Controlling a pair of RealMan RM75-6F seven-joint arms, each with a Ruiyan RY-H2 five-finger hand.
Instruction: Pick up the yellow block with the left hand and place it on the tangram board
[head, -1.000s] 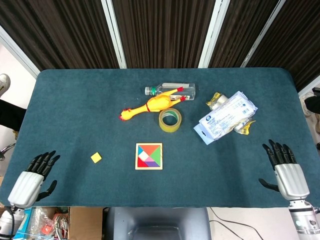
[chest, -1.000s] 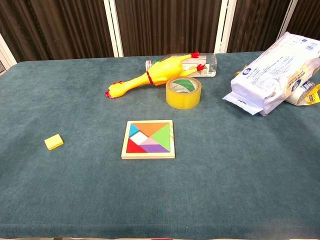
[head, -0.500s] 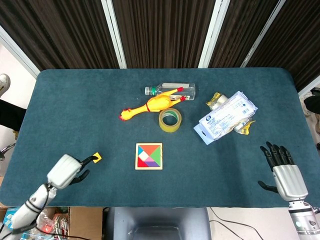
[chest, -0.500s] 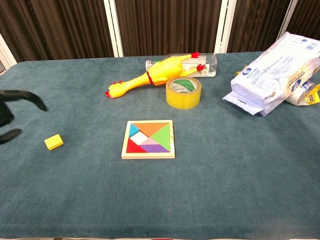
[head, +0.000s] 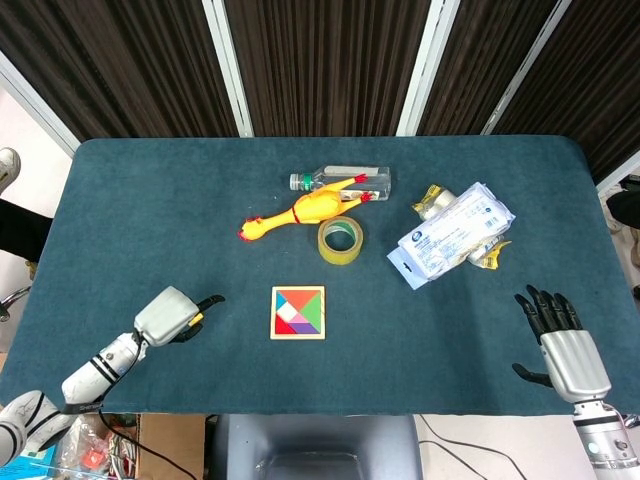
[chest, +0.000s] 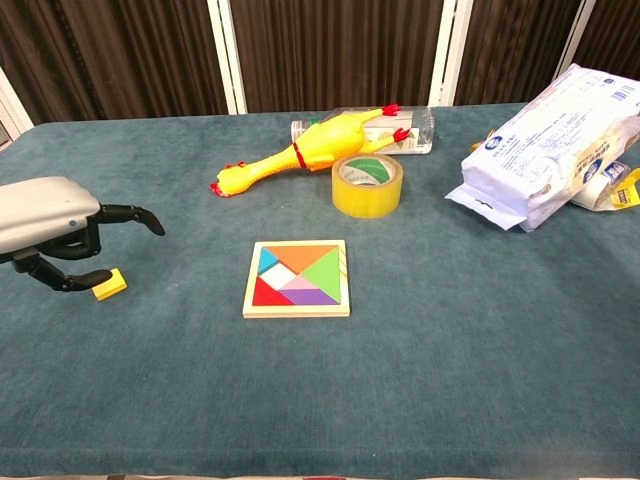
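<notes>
Yellow block: lies flat on the blue-green bench, toward its near left part, well to the left of the tangram board; the head view shows only a sliver of it under the left hand.
Left hand: hangs low over the block with its grey back facing up; the dark fingers curl downward and apart, one lower fingertip just beside or touching the block's left edge. The block is not lifted and the hand holds nothing.
Left arm: reaches in from the bench's near left corner, seen in the head view.
Tangram board: a square wooden frame filled with coloured pieces, flat on the bench near its middle, apart from the hand.
Tape roll: a yellowish ring standing on its flat side, beyond the board.
Rubber chicken: a yellow toy with red feet, lying on its side beyond the board, its body leaning against the bottle.
Clear bottle: lies on its side behind the chicken.
White packet: a large plastic pack at the far right, resting partly on small yellow wrappers.
Right hand: at the bench's near right edge, palm down, dark fingers spread apart and holding nothing.
</notes>
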